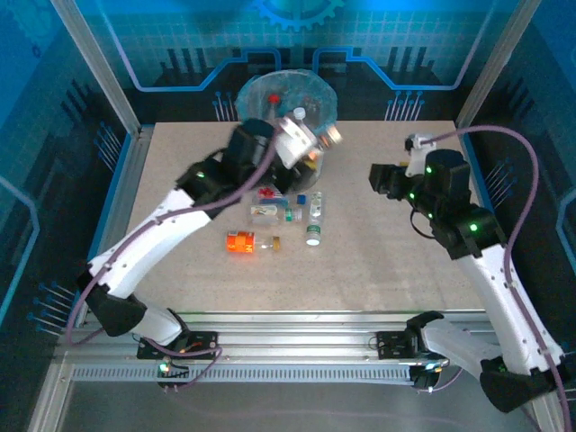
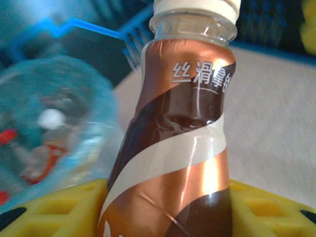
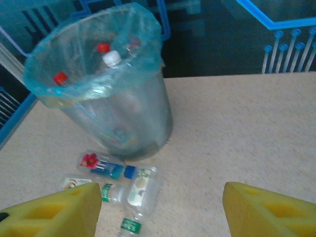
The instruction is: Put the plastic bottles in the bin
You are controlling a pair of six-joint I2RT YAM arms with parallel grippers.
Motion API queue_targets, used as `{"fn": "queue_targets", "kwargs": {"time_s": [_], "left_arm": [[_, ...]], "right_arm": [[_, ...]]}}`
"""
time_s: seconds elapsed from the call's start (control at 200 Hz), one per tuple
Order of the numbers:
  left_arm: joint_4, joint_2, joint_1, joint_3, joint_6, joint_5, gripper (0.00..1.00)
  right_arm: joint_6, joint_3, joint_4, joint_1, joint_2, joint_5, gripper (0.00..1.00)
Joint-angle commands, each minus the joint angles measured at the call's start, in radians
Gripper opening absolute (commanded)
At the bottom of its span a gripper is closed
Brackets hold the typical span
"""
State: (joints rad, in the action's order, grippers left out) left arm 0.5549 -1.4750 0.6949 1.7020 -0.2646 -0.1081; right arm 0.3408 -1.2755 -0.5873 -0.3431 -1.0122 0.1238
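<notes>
- Looking down on a pale, speckled surface (image 1: 387,261) edged by metal rails (image 1: 297,337), with the bin (image 1: 288,99) standing at its far edge.
- Noting dark blue walls (image 1: 162,36) behind the bin, carrying bright blue circuit lines and part of a gear outline.
- Finding the bin lined with a crinkly light-blue bag (image 3: 133,34), with two red caps and a white cap (image 3: 112,58) showing inside.
- Clenching the left pincer (image 2: 168,210) on a brown-labelled bottle (image 2: 182,123), lifted just beside the bin's near rim, yellow pads (image 2: 64,210) pressing either side.
- Reading white Chinese characters on that copper-and-brown label: 丝滑拿, the next one being cut off by the curve; cream cap on top.
- Holding the right pincer (image 3: 160,202) released, its yellow fingers (image 3: 266,212) spread wide and gripping nothing, well to the right of the bin.
- Spotting loose plastic bottles (image 1: 288,214) lying on the surface just in front of the bin, and an orange bottle (image 1: 241,241) lying farther out from it.
- Making out a pink flower label (image 3: 91,160) and a green-and-white label (image 3: 140,182) among them, the print being too small to read.
</notes>
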Motion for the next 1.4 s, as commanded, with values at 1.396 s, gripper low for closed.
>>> {"fn": "queue_targets", "kwargs": {"time_s": [1.396], "left_arm": [[0.191, -0.669, -0.357, 0.737, 0.415, -0.007, 0.66]], "right_arm": [[-0.083, -0.300, 0.116, -0.266, -0.352, 0.054, 0.71]]}}
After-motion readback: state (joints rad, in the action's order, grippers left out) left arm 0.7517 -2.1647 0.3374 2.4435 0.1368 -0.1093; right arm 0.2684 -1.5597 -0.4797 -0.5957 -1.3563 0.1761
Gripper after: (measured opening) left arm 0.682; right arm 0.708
